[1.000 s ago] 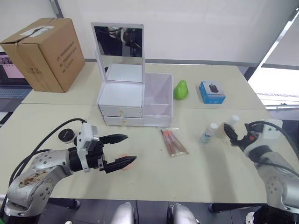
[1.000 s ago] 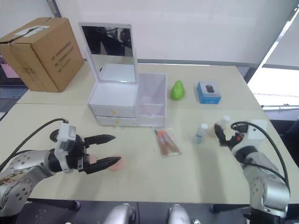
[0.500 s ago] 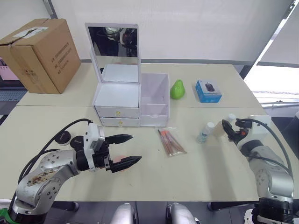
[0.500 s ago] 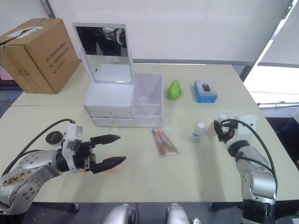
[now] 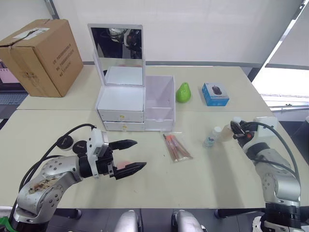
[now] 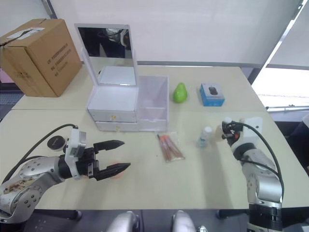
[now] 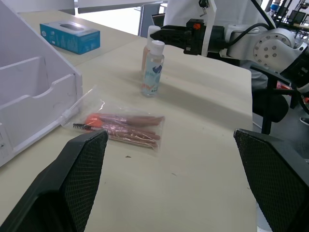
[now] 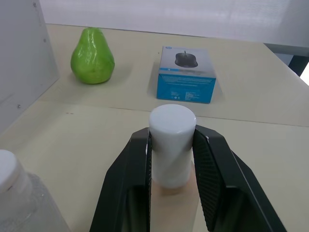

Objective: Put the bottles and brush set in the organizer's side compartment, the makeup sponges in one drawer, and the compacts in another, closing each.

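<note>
Early going, by the look of it. Right claw (image 8: 170, 159) clamped on the white cap of the peach-toned bottle (image 5: 227, 133), fingers pressed to either side, bottle standing on the counter (image 5: 217, 169) at the right. Just beside it, about a bottle's width to the left, the clear bottle (image 5: 210, 137) with the blue label, untouched. Left claw (image 5: 128, 155) spread wide, gripping nothing, hovering low over a pinkish makeup sponge (image 5: 126, 164) near the front edge. Brush set (image 5: 178, 147) in its clear packet lying flat in front of the organizer (image 5: 136, 104). Side compartment (image 5: 160, 100) bare, nothing dropped in yet. Both drawers (image 5: 122, 121) shut, neither loaded as far as can be judged. Dark round compacts (image 5: 66, 141) parked at the left, by the left arm. Green pear (image 5: 184, 93) and blue box (image 5: 216, 94) off at the back, no part of the job. Verdict: first bottle gripped, everything else to come — bottles, brushes, sponges, compacts, drawers opened and closed.
</note>
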